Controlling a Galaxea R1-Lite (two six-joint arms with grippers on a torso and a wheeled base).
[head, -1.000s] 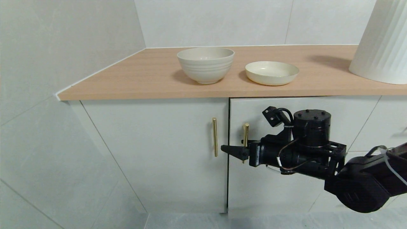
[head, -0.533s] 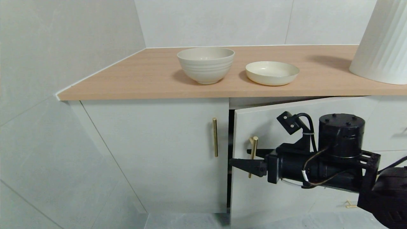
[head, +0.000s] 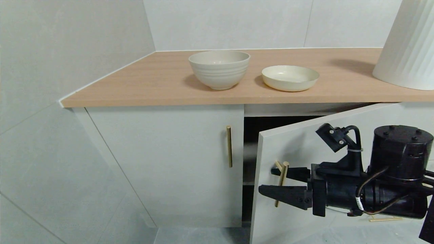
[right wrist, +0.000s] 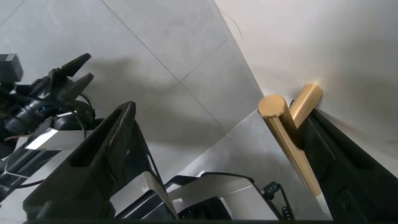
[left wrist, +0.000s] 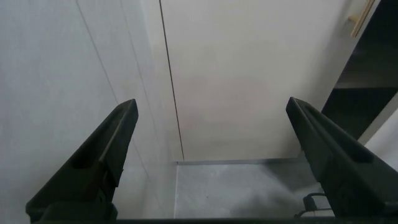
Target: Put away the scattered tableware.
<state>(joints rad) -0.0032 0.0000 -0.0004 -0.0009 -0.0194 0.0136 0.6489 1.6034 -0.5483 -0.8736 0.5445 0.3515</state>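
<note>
Up on the counter (head: 152,84) sit bowl (head: 219,69) and plate (head: 290,78); cabinet door (head: 288,145) ajar.

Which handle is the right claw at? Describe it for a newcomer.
Below the wooden countertop are two white cabinet doors. It is the brass bar handle on the right door, the one ajar. Its twin sits on the shut left door.

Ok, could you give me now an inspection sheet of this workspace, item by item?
surface: wooden countertop.
job's things: deep bowl and shallow dish on it, apart.
clutter: white ribbed container at its right end.
hands: right hand open, fingers astride the brass handle; left hand open, facing the closed left door.
cables: black cable looped above the right hand.
surroundings: right door partly open; tiled walls.
</note>
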